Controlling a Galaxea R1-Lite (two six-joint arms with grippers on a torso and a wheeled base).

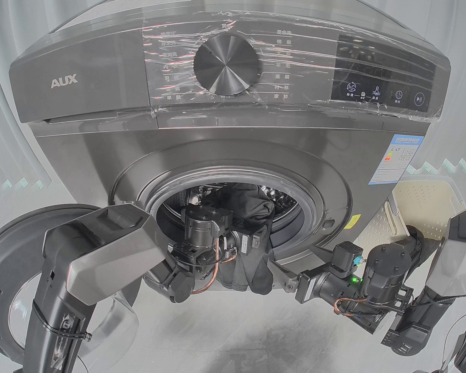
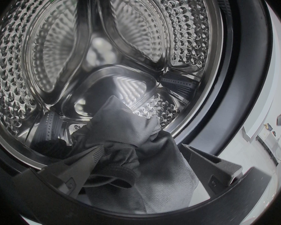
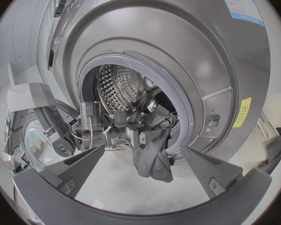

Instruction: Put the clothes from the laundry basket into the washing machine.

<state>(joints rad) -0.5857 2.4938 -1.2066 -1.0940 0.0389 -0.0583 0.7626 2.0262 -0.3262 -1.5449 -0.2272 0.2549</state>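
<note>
The grey washing machine (image 1: 274,146) stands with its round opening uncovered. A dark grey garment (image 1: 256,270) is draped over the opening's lower rim, part inside the drum (image 2: 131,32) and part hanging outside (image 3: 153,163). My left gripper (image 1: 246,242) sits at the rim with its fingers wide apart, open, and the garment (image 2: 168,172) lies between and over them (image 2: 150,163). My right gripper (image 1: 285,282) is open and holds nothing, low and just right of the hanging cloth. The cream laundry basket (image 1: 432,203) stands to the machine's right.
The machine's door (image 1: 13,265) is swung open at the lower left, beside my left arm. The floor (image 1: 243,327) in front of the machine is bare. The basket's perforated wall (image 3: 265,125) is close behind my right arm.
</note>
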